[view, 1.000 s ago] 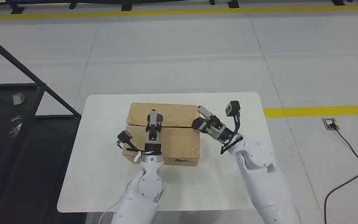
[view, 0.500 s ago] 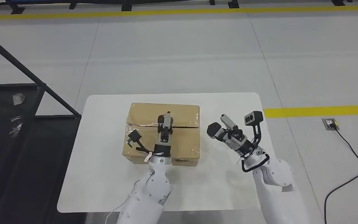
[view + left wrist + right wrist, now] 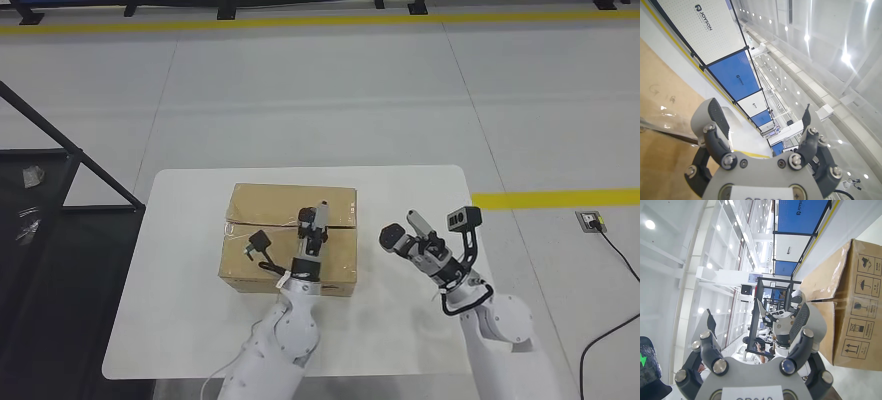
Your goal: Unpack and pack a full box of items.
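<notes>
A: Where's the box (image 3: 255, 205)?

B: Brown cardboard, sitting mid-tabletop (image 3: 180, 300) toward the far edge. Both top flaps are down, and clear tape (image 3: 666, 113) runs along the seam.

A: Left tool (image 3: 318, 215)?

B: Over the lid, near the seam and toward the box's right end. Jaws are spread wide with nothing between them. In its wrist view one finger (image 3: 717, 115) sits just beside the taped seam. I can't tell if it touches.

A: Right tool (image 3: 415, 222)?

B: Off the box's right side, above bare tabletop and apart from the cardboard. Jaws are also wide and empty. Its wrist view shows the box's end face, with printed handling marks and slightly ragged flap edges.
</notes>
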